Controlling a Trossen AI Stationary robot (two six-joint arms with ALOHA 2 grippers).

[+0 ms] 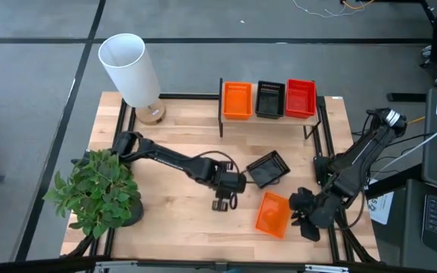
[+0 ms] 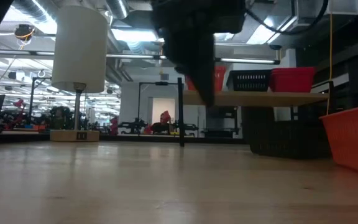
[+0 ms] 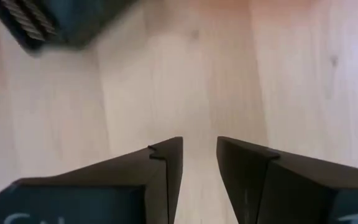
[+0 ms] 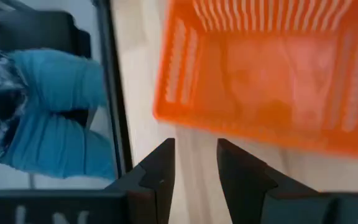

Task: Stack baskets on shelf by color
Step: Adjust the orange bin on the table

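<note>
The shelf (image 1: 270, 118) stands at the table's far edge and carries an orange basket (image 1: 237, 100), a black basket (image 1: 270, 99) and a red basket (image 1: 300, 98) side by side. Whether each is a single basket or a stack I cannot tell. A black basket (image 1: 268, 168) lies askew on the tabletop, and an orange basket (image 1: 272, 214) lies nearer the near edge. My left gripper (image 1: 222, 203) hovers over bare wood left of both, fingers narrowly open (image 3: 199, 146). My right gripper (image 1: 306, 218) sits just right of the orange basket (image 4: 260, 74), narrowly open, holding nothing.
A white lamp (image 1: 131, 68) stands at the far left corner and a potted plant (image 1: 97, 189) at the near left. A black frame (image 4: 114, 93) borders the table's near edge; blue cloth, perhaps a person's legs (image 4: 48, 118), shows beyond it. Bare wood lies between plant and baskets.
</note>
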